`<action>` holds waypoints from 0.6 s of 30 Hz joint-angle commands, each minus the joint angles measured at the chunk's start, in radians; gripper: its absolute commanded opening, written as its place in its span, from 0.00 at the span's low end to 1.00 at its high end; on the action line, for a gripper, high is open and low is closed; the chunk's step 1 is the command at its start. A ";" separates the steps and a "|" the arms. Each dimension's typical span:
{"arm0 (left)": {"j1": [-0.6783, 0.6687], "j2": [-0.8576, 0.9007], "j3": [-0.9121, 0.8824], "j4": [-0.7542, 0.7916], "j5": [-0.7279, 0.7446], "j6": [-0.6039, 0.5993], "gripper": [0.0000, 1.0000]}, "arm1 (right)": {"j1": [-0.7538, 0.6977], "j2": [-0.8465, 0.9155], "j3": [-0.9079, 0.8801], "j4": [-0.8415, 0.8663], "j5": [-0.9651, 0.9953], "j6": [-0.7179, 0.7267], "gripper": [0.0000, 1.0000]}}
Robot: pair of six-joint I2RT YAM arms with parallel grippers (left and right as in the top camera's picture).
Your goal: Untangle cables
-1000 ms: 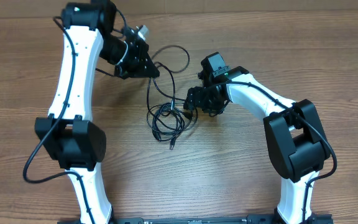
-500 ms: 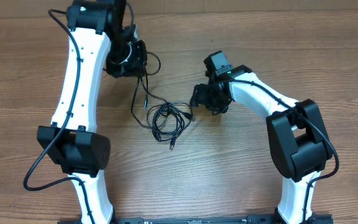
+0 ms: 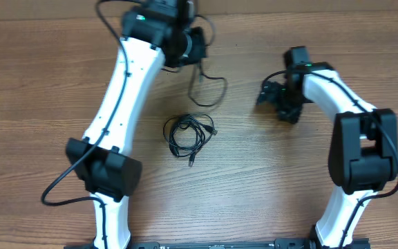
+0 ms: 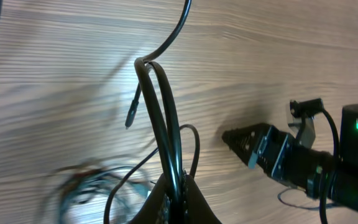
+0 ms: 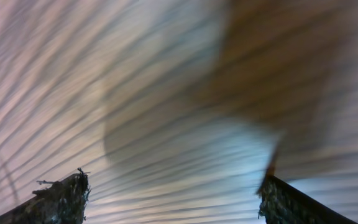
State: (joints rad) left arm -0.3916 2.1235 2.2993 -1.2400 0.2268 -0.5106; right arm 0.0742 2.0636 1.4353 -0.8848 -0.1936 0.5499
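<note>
Thin black rubbery cable pinched, doubled over, in the left gripper at the top middle of the overhead view, clamped right down on it. Hangs slack from there into a loop, small plug dangling free left of centre in the left wrist view. Rest of the thin black cords sitting as a loose coil dead centre of the overhead view, looking apart from the held one. Right gripper spread wide, nothing between the fingers, right of centre overhead, clear of both.

Handling guess: basically weightless and totally floppy, so no pushing it anywhere, only dragging. Probably grippy enough not to slip, but thin and easy to miss. Best grabbed on a strand sticking out of the coil or just behind a plug, not mid-knot. Worth going easy on the plugs.

Light brown wood-grain tabletop, flat, with plenty of open wood on all sides for laying strands out.
</note>
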 commanded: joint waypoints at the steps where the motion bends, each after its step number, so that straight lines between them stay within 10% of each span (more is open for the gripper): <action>1: -0.071 0.081 0.019 0.026 0.024 -0.073 0.04 | -0.048 0.009 -0.014 -0.015 0.051 0.004 0.89; 9: -0.146 0.249 0.019 -0.021 0.141 -0.071 0.04 | -0.050 0.009 -0.015 -0.014 0.051 0.003 0.90; 14: -0.141 0.291 0.019 -0.077 0.145 -0.050 0.37 | -0.044 0.009 -0.015 -0.010 0.051 0.003 0.91; 18: -0.123 0.277 0.025 -0.094 0.172 -0.001 0.82 | -0.043 0.009 -0.015 -0.006 0.051 0.003 0.91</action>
State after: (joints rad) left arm -0.5316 2.4222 2.3020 -1.3281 0.3603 -0.5533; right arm 0.0227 2.0632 1.4353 -0.8978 -0.1574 0.5499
